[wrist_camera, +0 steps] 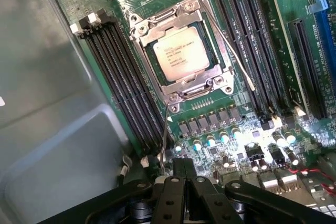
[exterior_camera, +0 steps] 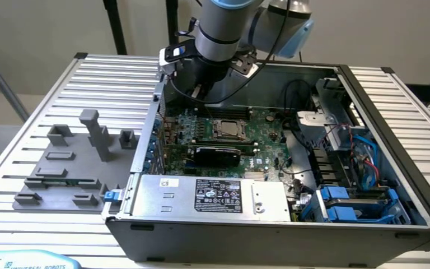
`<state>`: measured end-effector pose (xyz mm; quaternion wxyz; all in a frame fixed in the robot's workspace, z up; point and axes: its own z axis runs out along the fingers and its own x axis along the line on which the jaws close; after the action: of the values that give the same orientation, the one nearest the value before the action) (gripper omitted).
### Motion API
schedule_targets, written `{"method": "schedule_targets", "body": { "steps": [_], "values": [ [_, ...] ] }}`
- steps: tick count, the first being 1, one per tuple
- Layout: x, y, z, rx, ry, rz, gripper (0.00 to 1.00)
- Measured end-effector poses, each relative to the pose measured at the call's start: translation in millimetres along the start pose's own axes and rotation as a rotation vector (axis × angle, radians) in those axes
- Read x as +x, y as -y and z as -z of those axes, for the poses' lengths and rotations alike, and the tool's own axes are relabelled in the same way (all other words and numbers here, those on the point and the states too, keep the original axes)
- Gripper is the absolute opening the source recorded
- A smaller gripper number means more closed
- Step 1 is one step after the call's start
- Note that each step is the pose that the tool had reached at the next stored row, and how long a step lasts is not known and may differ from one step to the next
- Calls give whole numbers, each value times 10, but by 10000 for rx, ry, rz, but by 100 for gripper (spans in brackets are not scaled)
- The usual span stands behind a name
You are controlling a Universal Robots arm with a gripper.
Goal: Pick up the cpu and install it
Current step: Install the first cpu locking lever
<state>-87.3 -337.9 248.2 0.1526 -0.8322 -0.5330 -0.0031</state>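
The cpu (wrist_camera: 181, 54), a small square chip with a silvery-beige top, lies flat inside the metal-framed socket (wrist_camera: 152, 27) on the green motherboard. In the exterior view the cpu (exterior_camera: 228, 128) sits in the middle of the board in the open computer case. My gripper (wrist_camera: 184, 170) hovers above the board a short way off the socket's corner, fingers together and nothing between them. A thin wire socket lever (wrist_camera: 165, 140) runs from the socket's corner to just beside my fingertips. In the exterior view my gripper (exterior_camera: 197, 89) hangs over the case's back corner at that view's left.
Black memory slots (wrist_camera: 123, 85) flank the socket on both sides. A grey power-supply box (exterior_camera: 211, 196) fills the case's front, with cables and blue drive bays (exterior_camera: 349, 202) at the exterior view's right. A grey parts tray (exterior_camera: 69, 168) lies on the slatted table outside the case.
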Motion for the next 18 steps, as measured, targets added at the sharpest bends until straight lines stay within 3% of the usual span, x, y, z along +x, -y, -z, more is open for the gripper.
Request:
{"method": "schedule_targets", "body": {
  "steps": [4, 9, 13, 14, 16, 18],
  "values": [
    [-14, 25, -10, 2, -79, -126, 11],
    [-24, 36, -23, -51, -178, -465, 11],
    [-48, 87, -33, 63, -432, -476, 11],
    [-55, 100, -36, 81, -473, -481, 11],
    [-61, 110, -42, 90, -553, -563, 11],
    [-62, 109, -47, 88, -679, -752, 11]
  ]
}}
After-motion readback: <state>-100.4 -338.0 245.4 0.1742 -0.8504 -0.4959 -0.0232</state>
